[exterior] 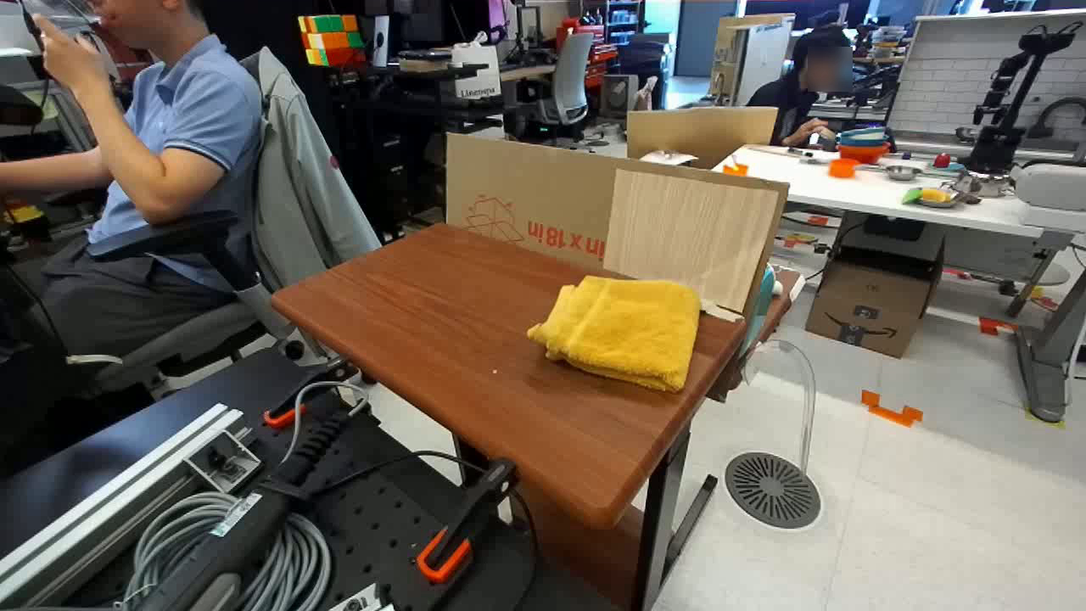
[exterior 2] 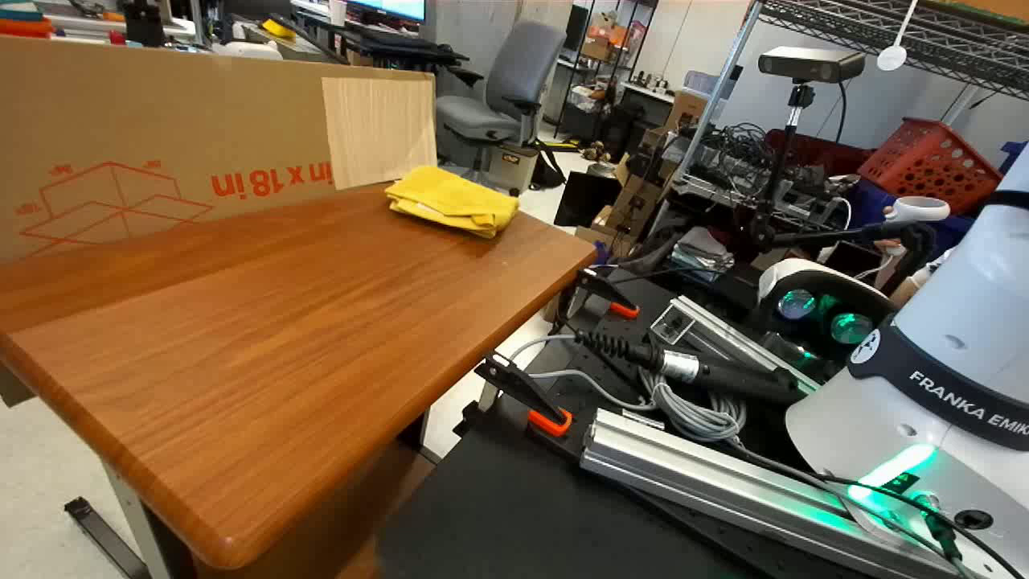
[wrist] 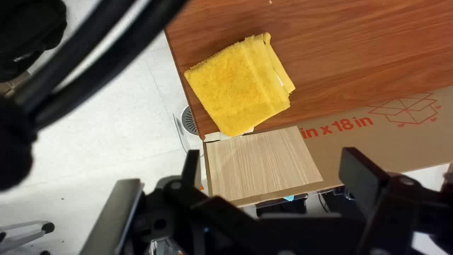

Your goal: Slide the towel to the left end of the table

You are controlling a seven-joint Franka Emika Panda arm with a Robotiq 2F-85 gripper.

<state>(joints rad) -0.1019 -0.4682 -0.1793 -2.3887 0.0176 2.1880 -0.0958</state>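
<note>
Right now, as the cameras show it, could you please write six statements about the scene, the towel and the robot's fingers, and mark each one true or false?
1. The yellow terry towel lies folded on the brown wooden table. True.
2. A cardboard panel with red print stands along one edge of the table. True.
3. The fingers are closed on the towel. False: the fingers stand apart and do not touch the towel.
4. The wood-grain sheet lies under the towel. False: the sheet is against the cardboard panel.
5. The Franka arm's base shows a green light. True.
6. The towel is at the middle of the table. False: it lies near one end.
</note>
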